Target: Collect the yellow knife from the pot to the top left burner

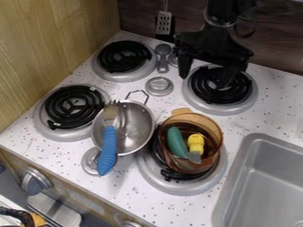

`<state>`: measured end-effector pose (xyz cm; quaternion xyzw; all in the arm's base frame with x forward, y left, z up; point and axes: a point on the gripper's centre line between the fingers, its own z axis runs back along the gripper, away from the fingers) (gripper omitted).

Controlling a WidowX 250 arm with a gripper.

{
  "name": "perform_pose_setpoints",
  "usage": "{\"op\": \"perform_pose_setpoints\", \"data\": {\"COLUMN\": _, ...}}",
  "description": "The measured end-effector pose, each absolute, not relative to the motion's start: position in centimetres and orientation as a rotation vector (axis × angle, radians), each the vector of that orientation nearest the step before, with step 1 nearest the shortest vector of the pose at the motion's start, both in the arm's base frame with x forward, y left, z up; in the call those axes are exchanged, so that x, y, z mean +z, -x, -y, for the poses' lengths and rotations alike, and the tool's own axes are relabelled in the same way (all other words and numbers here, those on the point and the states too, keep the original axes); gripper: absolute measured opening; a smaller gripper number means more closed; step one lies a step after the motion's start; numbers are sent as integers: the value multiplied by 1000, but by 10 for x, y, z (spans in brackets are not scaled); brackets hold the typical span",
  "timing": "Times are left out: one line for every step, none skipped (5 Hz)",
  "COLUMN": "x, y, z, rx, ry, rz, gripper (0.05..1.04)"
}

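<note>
From my seat at the controls, I saw the lower left burner (74, 106) furthest left on the counter (275, 102), with the top left burner (124, 56) behind it and somewhat to the right. No cookware sat on either. The steel pan (141, 124) came next, tilted, and the blue-handled fork (107, 150) lay across its near left rim, tines over the pan and handle jutting out past it towards me. Behind the pan, a small round metal piece (159, 86) lay on the white surface.

To the right of the pan, I found the amber pot (215, 128) on the lower right burner (177, 188). Inside were a green piece (176, 142) on the left and the yellow knife (196, 144) just to its right, yellow handle towards the back and grey blade pointing to the front of the pot.

My pincer (204, 80) hung over the top right burner (247, 99), open, its two fingers well spread with nothing between them. From there, the knife lay nearer the camera and lower, slightly left of the middle of the pincer, clearly apart from it. At the far right was the metal sink (269, 177).
</note>
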<state>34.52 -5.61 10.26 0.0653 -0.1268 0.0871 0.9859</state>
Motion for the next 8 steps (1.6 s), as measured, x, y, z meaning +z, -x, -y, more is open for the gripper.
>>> {"op": "perform_pose_setpoints", "data": {"x": 113, "y": -328, "z": 68, "rx": 231, "ry": -144, "rz": 224, "gripper": 1001}}
{"op": "perform_pose_setpoints", "data": {"x": 107, "y": -309, "z": 77, "rx": 278, "ry": -134, "rz": 184, "gripper": 1000}}
{"op": "perform_pose_setpoints", "data": {"x": 105, "y": -299, "z": 80, "rx": 275, "ry": -127, "rz": 125, "gripper": 1000}}
{"op": "perform_pose_setpoints", "data": {"x": 95, "y": -293, "z": 78, "rx": 295, "ry": -132, "rz": 112, "gripper": 1000}}
{"op": "perform_pose_setpoints", "data": {"x": 87, "y": -288, "z": 79, "rx": 298, "ry": -117, "rz": 100, "gripper": 1000}}
{"op": "perform_pose_setpoints", "data": {"x": 84, "y": -286, "z": 78, "rx": 321, "ry": -111, "rz": 86, "gripper": 1000}}
{"op": "perform_pose_setpoints", "data": {"x": 78, "y": -285, "z": 80, "rx": 338, "ry": -104, "rz": 74, "gripper": 1000}}
{"op": "perform_pose_setpoints", "data": {"x": 70, "y": -284, "z": 81, "rx": 341, "ry": -107, "rz": 45, "gripper": 1000}}
